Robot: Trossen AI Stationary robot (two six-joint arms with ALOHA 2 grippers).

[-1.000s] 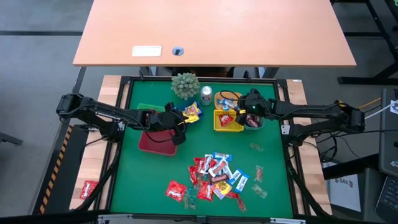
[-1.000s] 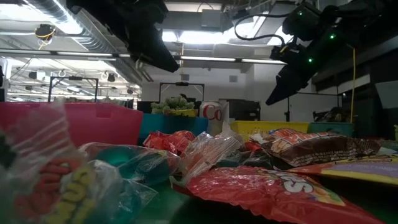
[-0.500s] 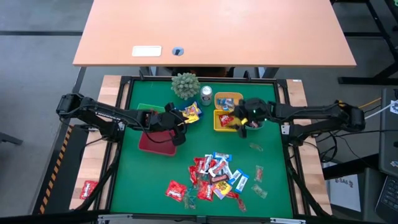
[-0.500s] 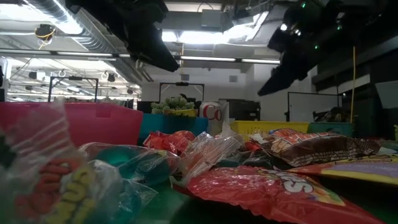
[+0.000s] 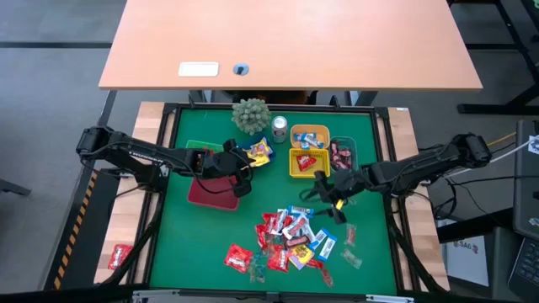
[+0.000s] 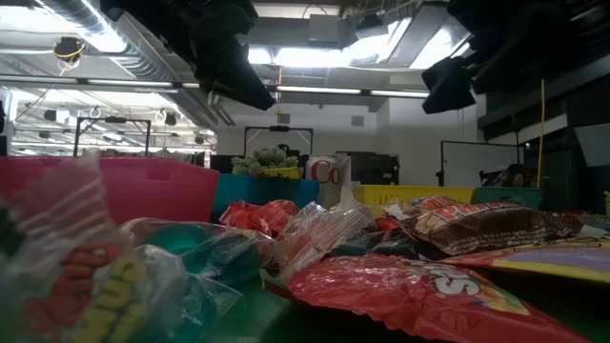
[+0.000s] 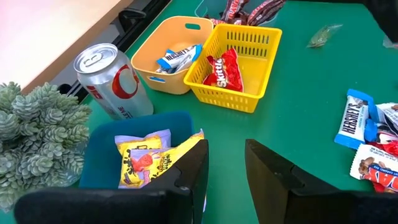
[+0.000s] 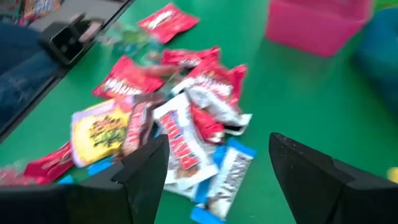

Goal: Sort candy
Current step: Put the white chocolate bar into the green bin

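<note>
the right gripper (image 5: 324, 198) hangs with its fingers spread and empty over the green table (image 5: 185, 244), just beside the upper edge of the loose pile of candy (image 5: 290, 240), between that pile and the yellow basket (image 5: 308, 172). this looks like the reach for the next piece, with nothing picked up yet. in the right wrist view a blue-and-white bar (image 8: 224, 177) and a red-and-white one (image 8: 183, 146) lie nearest between the fingers; the next move likely calls for lowering onto a single wrapper at the edge of the pile and closing on it alone, since the pieces overlap.

the left gripper (image 5: 242, 171), also open and empty, waits by the blue bin (image 7: 99, 158), which holds yellow packets (image 7: 146, 162), beside the pink bin (image 5: 210, 194). sorted pieces already sit in the yellow basket, the orange bin (image 7: 171, 40) and a dark bin (image 5: 343, 154). a silver can (image 7: 112, 81) and a small plant (image 5: 251, 114) stand at the table's far edge.
</note>
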